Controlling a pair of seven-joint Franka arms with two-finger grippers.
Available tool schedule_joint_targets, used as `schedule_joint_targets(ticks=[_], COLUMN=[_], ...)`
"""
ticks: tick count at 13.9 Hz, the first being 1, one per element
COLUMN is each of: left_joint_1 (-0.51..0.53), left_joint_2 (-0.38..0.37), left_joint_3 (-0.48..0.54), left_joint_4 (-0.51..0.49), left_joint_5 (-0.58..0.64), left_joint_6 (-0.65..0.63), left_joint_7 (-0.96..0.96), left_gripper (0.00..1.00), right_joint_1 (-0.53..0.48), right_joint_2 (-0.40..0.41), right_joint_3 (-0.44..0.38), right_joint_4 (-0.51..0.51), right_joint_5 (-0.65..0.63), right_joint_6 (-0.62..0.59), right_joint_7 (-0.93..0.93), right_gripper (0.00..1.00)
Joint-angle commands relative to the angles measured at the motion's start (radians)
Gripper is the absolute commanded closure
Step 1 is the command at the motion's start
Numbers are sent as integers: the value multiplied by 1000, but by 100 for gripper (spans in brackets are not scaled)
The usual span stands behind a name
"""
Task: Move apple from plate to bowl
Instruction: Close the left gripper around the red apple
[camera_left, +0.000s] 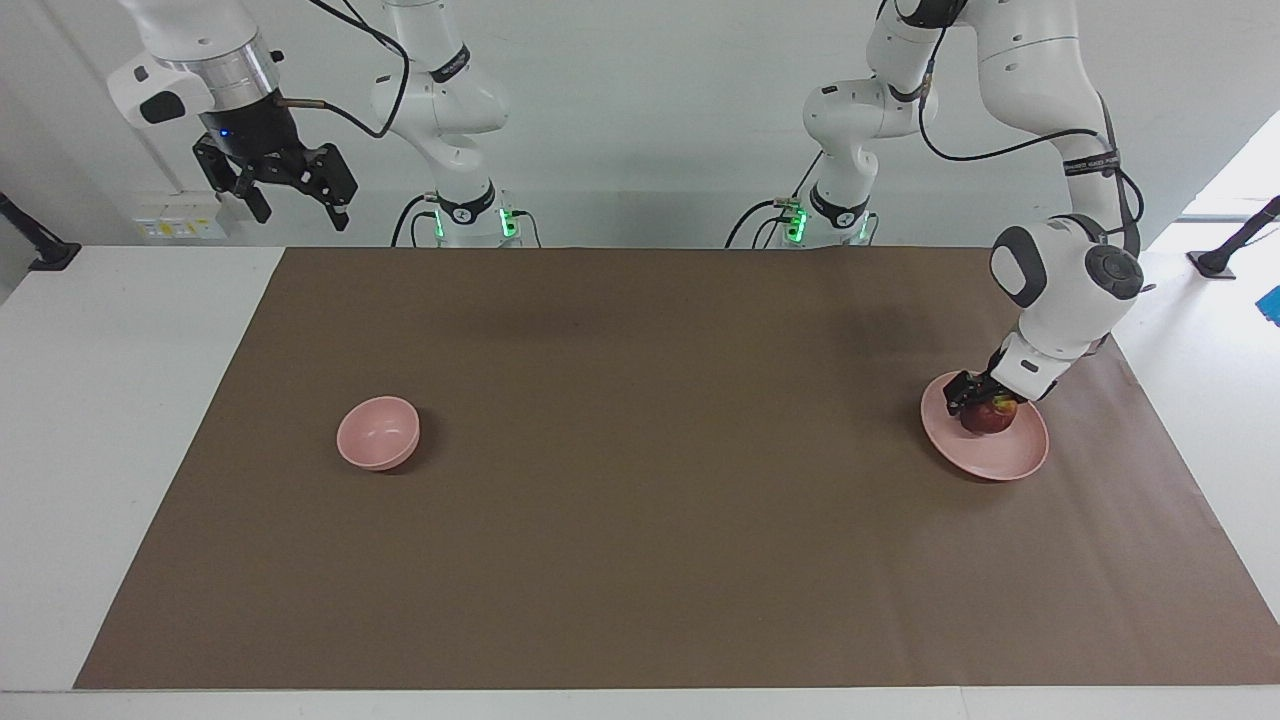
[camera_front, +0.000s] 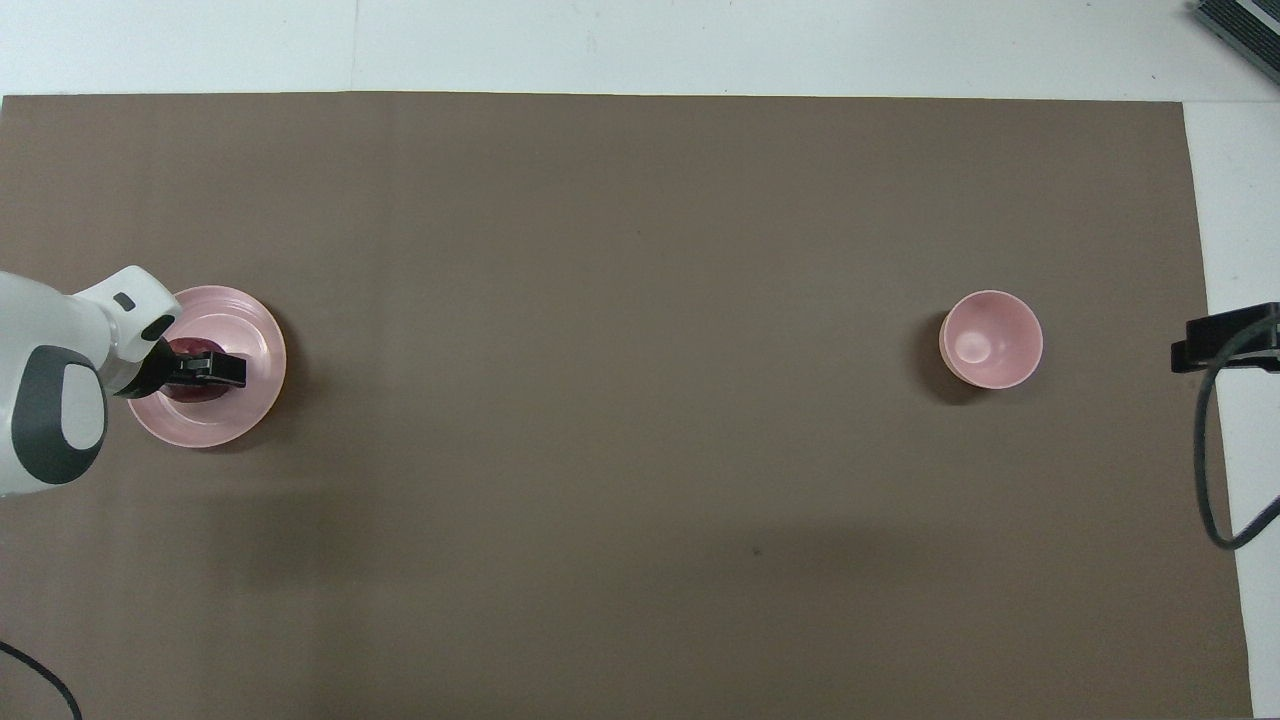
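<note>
The tabletop is covered by a brown mat on which the task's things are laid out. The plate is set toward the left arm's end of the mat, and the bowl well apart from it, toward the right arm's end, upright and with nothing seen in it. The apple is found on the plate – not in the bowl – with its yellowish patch turned up. The left hand is lowered onto the plate right at the apple, its dark fingers seen over the fruit from above; the jaws are spread wide about the apple, and whether it is actually gripped cannot be told. The right hand is held high in the air at the right arm's end of the tabletop, waiting, its fingers parted wide and nothing between them.
</note>
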Motion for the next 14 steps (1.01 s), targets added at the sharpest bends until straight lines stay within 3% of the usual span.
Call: schedule_joint_targets(ticks=[1, 5, 6, 7, 10, 14], left_joint_1=[8, 20, 25, 28, 17, 13], left_joint_2=[0, 15, 15, 13, 13, 18], left_joint_3=[-3, -3, -3, -3, -3, -5], left_joint_4=[-10, -2, -4, -4, -2, 62], left_joint_5=[12, 12, 12, 12, 12, 12], left_joint_6=[34, 84, 78, 72, 52, -38], left_joint_7=[23, 26, 26, 26, 10, 6], left_gripper=[0, 0, 5, 23, 100, 100], right_joint_1=[-10, -10, -10, -10, -10, -10], right_joint_2=[-19, -20, -23, -26, -31, -31], right_joint_3=[-3, -3, -3, -3, -3, -3], right_joint_4=[-22, -23, -26, -31, -37, -37], right_joint_5=[13, 13, 13, 13, 13, 13], right_joint_6=[-4, -4, -4, -4, -4, -4], right_joint_7=[-33, -33, -32, -32, -32, -32], right_gripper=[0, 0, 0, 0, 0, 0])
